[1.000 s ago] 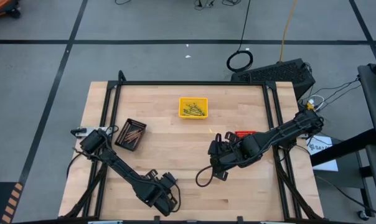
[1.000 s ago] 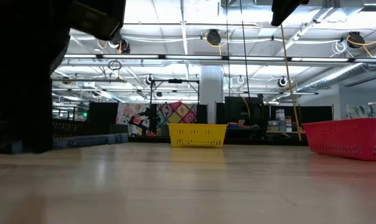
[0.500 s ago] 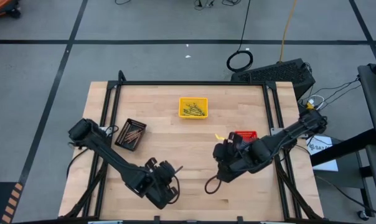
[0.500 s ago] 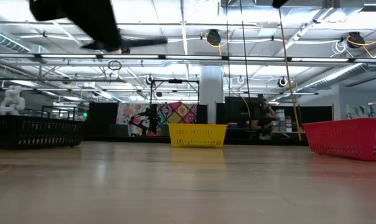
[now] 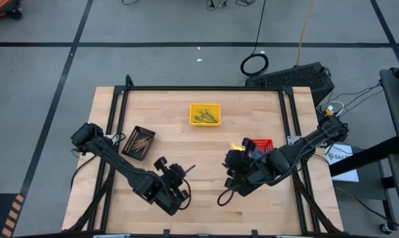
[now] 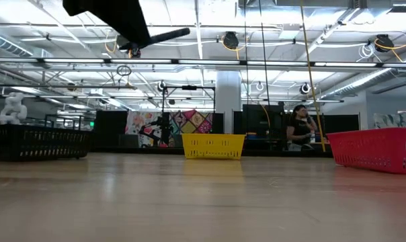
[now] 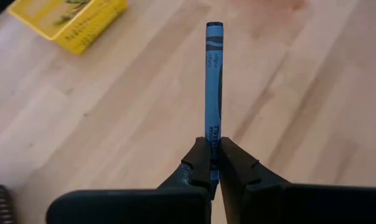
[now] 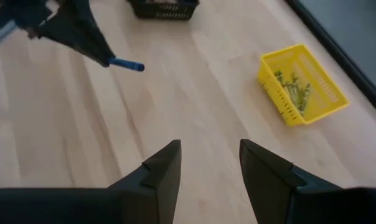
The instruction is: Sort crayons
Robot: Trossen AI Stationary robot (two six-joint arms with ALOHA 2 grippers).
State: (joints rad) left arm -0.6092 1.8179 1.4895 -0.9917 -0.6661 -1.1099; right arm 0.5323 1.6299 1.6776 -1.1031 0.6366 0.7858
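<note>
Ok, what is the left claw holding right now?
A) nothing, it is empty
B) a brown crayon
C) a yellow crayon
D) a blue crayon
D: in the left wrist view the left claw is shut on a blue crayon that sticks straight out past its tips, above the bare wooden table.

Print runs along the blue crayon [image 7: 213, 81] — too small to read
</note>
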